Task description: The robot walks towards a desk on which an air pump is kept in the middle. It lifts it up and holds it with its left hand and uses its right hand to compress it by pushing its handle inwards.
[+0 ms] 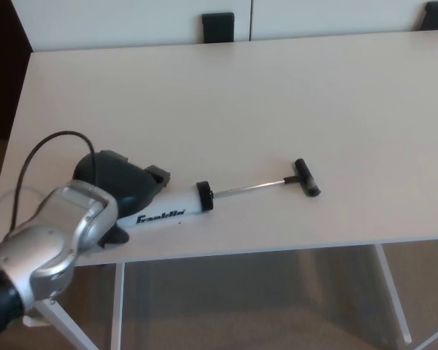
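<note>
A pale worktop [292, 95] is seen from above, filling most of the head view. The air pump [204, 198] lies on it near the front edge, left of centre, set at a slight slant. Its white barrel [164, 210], lettered in black, runs from lower left to a black collar [204, 197]; from there a thin metal rod [250, 187] is drawn fully out to a black T-handle [306, 178], which rests on the worktop further right. The left hand [120, 186] is set over the barrel's left end, dark fingers clasped about it, so that this end of the pump is hidden beneath the hand; the grip appears closed on the barrel, though the contact underneath is not visible. The silver forearm [51, 240] enters from the lower left corner, with a black cable [55, 138] looped above the wrist. The right hand is not shown in the view. Two dark fittings are noted on the white panels beyond the far edge of the worktop, one near centre and one at the upper right corner. White table legs [117, 306] and a beige floor [263, 306] are visible below the front edge.
</note>
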Tool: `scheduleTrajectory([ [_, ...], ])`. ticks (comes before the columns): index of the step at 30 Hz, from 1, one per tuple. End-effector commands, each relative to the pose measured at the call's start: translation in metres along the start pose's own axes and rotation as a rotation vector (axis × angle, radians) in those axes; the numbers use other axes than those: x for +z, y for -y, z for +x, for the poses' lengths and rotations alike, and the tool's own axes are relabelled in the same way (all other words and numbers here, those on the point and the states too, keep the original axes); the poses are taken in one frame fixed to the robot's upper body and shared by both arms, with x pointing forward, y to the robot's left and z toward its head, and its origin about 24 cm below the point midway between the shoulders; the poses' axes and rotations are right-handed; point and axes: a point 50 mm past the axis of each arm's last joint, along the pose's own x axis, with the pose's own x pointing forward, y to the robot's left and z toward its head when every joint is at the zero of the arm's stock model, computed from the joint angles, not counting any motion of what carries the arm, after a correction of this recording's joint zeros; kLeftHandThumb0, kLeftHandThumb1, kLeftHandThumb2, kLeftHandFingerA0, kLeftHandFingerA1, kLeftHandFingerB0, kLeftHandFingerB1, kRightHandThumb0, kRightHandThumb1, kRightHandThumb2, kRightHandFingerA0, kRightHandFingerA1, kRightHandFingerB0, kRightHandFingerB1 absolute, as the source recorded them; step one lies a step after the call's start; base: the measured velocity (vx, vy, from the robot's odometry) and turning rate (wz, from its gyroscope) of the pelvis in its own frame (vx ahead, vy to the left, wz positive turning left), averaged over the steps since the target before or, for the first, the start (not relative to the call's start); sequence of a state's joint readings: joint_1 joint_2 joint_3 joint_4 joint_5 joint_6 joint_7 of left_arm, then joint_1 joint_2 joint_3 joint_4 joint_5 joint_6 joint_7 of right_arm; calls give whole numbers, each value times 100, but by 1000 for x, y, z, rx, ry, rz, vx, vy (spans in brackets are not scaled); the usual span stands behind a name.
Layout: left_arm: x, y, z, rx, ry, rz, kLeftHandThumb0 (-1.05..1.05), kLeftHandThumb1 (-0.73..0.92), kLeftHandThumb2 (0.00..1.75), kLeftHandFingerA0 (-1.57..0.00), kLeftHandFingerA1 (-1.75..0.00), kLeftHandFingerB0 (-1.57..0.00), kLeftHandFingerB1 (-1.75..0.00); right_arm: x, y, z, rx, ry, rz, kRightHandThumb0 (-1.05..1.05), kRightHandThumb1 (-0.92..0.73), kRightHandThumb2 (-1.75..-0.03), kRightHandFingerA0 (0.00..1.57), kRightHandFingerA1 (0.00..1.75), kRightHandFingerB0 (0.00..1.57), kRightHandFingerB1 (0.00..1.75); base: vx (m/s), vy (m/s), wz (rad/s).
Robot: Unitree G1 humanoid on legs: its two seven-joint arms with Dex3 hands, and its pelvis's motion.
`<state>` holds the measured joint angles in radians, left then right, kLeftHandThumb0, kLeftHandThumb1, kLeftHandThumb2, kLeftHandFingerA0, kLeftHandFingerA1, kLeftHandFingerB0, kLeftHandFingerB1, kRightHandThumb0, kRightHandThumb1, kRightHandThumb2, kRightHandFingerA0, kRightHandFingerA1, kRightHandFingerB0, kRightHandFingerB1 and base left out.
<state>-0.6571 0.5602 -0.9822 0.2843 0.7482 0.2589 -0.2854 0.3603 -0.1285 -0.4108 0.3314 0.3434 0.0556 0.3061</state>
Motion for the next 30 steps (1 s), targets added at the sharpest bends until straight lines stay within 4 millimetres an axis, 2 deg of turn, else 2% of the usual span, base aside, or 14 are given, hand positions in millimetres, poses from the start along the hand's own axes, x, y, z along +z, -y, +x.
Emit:
scheduleTrajectory([
  [1,16,14,17,23,55,55,-33,55,98,-60,-67,-2,-43,11,-1,5,-20,20,-14,-31,-72,-61,67,45,53,40,0,0,0],
  [2,16,13,19,33,60,58,-40,77,65,-77,-49,-21,-29,12,-2,6,-21,23,-14,-30,-72,-61,66,45,53,40,0,0,0],
  [3,15,13,20,39,63,62,-40,77,65,-77,-49,-21,-29,13,-3,6,-21,24,-15,-30,-72,-61,66,45,53,40,0,0,0],
  [4,15,13,22,59,73,79,-14,38,85,-79,-90,-16,-49,15,-5,7,-15,37,-21,-34,-72,-60,69,45,53,40,0,0,0],
  [8,16,13,28,90,86,95,-14,37,84,-82,-99,-19,-51,19,-10,6,4,70,-50,-32,-72,-62,71,45,55,40,0,0,0],
  [9,16,12,30,97,86,91,-17,55,58,-76,-135,-33,-39,20,-12,6,10,75,-66,-33,-73,-61,71,45,57,40,0,0,0],
  [11,16,11,31,112,91,64,-14,53,57,-76,-142,-35,-40,21,-14,5,17,79,-94,-33,-73,-61,72,45,57,40,0,0,0],
  [15,16,9,32,126,92,-12,-14,57,58,-74,-140,-37,-40,19,-16,4,20,73,-123,-33,-73,-61,71,45,55,39,0,0,0],
  [16,16,9,32,127,94,-21,-14,56,56,-77,-113,-52,-46,19,-16,1,24,74,-126,-31,-75,-63,69,46,53,40,0,0,0],
  [19,15,10,33,123,98,-44,-15,59,57,-76,-91,-67,-58,20,-15,-4,27,82,-139,-33,-74,-62,71,46,53,40,0,0,0],
  [23,10,12,32,105,94,-106,-15,61,56,-72,-106,-65,-60,21,-15,-12,27,98,-139,-34,-73,-61,72,46,55,40,0,0,0],
  [25,8,14,32,86,98,-151,-12,62,58,-73,-83,-58,-52,21,-18,-24,34,128,-115,-33,-72,-60,73,46,57,41,0,0,0],
  [26,6,14,31,87,105,-199,-13,67,60,-70,-115,-58,-80,25,-21,-35,49,169,-88,-32,-72,-60,71,47,54,41,0,0,0],
  [30,2,13,31,81,107,-266,-13,58,57,-82,-107,-62,-97,40,-29,-55,67,262,-35,-35,-66,-60,81,47,63,42,0,0,0],
])
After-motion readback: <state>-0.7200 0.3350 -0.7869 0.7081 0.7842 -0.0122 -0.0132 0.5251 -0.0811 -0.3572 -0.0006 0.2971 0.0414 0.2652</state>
